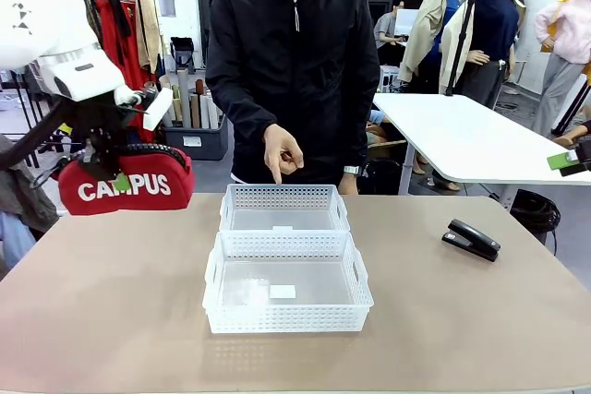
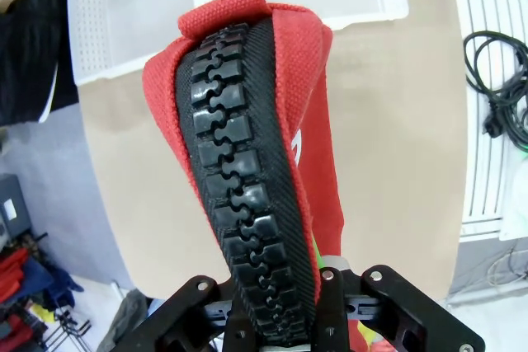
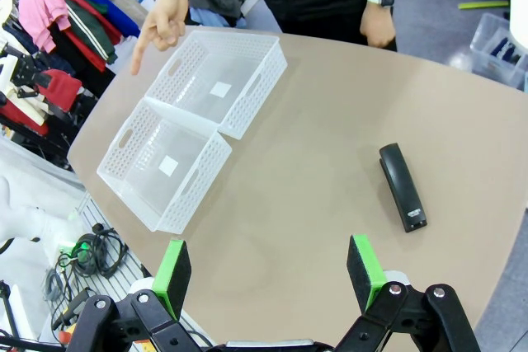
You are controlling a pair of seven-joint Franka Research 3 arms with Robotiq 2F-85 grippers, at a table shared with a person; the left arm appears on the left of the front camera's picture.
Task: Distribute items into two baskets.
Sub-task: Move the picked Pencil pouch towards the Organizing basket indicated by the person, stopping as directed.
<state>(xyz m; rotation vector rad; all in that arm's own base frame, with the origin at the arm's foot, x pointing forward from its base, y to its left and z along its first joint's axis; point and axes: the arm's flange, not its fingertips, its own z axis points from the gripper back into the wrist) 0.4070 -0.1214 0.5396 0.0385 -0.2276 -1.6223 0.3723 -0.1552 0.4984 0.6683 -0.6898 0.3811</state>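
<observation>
The red pouch (image 1: 126,186) hangs in the air over the counter's (image 1: 111,311) far left corner, well apart from both baskets. The left pincer (image 1: 115,171) is clenched on its zip edge from above. The lettering faces the robot's side and reads upright. Its long axis lies roughly level, running left to right across the counter, and in the left wrist view the free end of the pouch (image 2: 247,121) points toward the baskets.

The far basket (image 1: 282,193) and near basket (image 1: 286,318) sit touching, one behind the other, both with nothing in them. A person's hand (image 1: 282,156) points down at the far one's rim.

Likely trouble: the pouch is soft and held by one narrow strip, so it may sag or slip out on the way across. If it arrives skewed, an end could catch a rim and hang there. The pointing hand is also close to the drop spot.

The stapler (image 1: 472,239) lies on the right, and the right pincer (image 3: 268,269) hovers released above the counter.
</observation>
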